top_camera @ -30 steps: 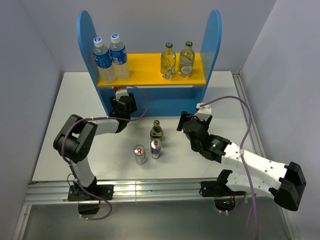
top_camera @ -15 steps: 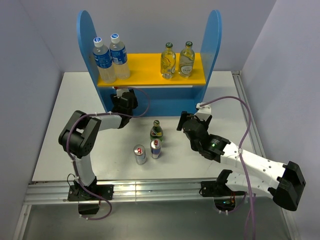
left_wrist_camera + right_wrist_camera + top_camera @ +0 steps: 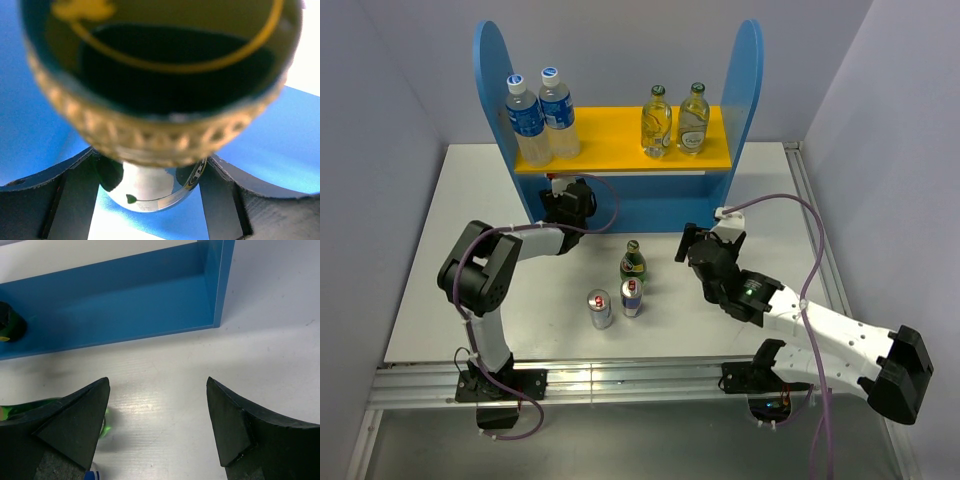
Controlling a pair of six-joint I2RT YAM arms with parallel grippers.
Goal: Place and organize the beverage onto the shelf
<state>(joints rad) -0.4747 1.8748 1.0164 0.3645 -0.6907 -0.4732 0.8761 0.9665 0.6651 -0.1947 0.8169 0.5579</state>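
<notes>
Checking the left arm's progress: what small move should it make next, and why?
Probably open the left hand and let go. Its fingers flank the green bottle, which already sits inside the lower level of the shelf, apparently resting on the blue base.

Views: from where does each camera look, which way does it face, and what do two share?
Top external: above and behind, looking down on the table and shelf; left arm and right arm show.
Left wrist: on that wrist, looking along the left pincer at its bottle, cap close up.
Right wrist: looking past the open right pincer down at table and shelf base.
Both wrist views show that bottle.
</notes>
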